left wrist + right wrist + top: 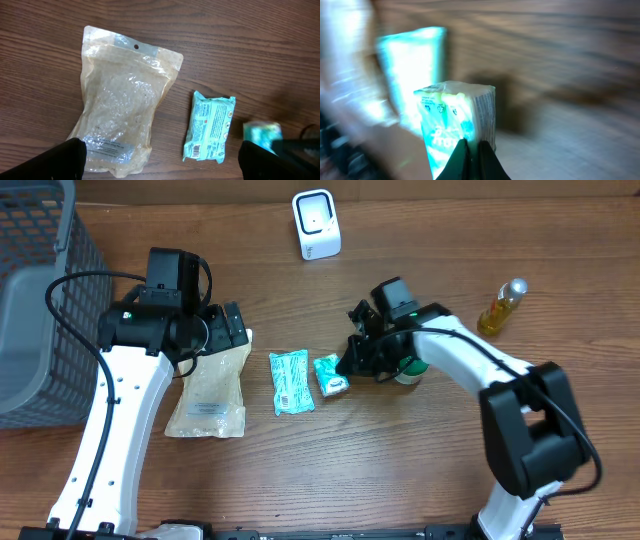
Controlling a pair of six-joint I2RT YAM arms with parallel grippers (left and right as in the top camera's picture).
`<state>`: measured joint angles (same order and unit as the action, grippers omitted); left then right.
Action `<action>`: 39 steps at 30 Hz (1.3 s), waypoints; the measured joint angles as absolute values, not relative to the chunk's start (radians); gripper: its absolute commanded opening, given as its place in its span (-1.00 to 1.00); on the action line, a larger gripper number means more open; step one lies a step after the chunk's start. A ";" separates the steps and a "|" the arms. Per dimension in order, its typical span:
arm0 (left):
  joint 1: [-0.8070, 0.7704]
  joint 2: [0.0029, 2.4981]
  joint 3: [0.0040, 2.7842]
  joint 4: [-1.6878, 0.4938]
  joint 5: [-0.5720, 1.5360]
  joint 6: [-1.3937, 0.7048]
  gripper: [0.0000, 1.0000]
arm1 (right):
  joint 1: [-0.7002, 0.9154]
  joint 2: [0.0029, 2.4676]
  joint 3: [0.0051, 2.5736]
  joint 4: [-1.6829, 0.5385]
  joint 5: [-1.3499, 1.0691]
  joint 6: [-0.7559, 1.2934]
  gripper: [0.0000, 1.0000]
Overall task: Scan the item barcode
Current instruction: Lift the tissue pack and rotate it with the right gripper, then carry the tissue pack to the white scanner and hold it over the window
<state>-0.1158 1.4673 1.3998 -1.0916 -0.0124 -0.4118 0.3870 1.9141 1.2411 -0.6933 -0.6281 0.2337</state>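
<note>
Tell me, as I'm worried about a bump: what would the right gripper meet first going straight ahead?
The table top, beyond the small teal pack already held in the shut right gripper; depth unclear.

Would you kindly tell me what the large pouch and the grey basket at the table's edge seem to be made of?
The pouch looks like clear, glossy plastic film with a tan tint: it crinkles, catches glints, and its grainy contents show through. The basket looks like matte grey mesh, probably moulded plastic, possibly coated wire; the overhead view leaves that open.
</note>
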 measured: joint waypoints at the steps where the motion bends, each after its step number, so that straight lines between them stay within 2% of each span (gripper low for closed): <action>1: -0.116 1.467 1.400 -1.092 -0.012 -0.412 0.99 | 0.371 1.897 1.241 -0.694 -0.702 0.210 -0.92; 8: -0.116 1.467 1.400 -1.092 -0.012 -0.412 0.99 | 0.277 1.771 1.241 -0.718 -1.162 0.041 -0.93; 16: -0.116 1.467 1.400 -1.092 -0.012 -0.412 0.99 | 0.218 1.681 1.241 -0.722 -1.436 -0.033 -0.93; 29: -0.116 1.467 1.400 -1.091 -0.012 -0.412 0.99 | 0.152 1.508 1.241 -0.876 -1.536 -0.044 -0.93; 39: -0.116 1.467 1.400 -1.092 -0.012 -0.412 0.99 | 0.152 1.350 1.241 -0.857 -1.536 0.032 -0.93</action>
<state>-0.1158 1.4673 1.3998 -1.0916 -0.0124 -0.4118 0.1520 1.3499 1.2407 -0.8574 -1.5364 0.0319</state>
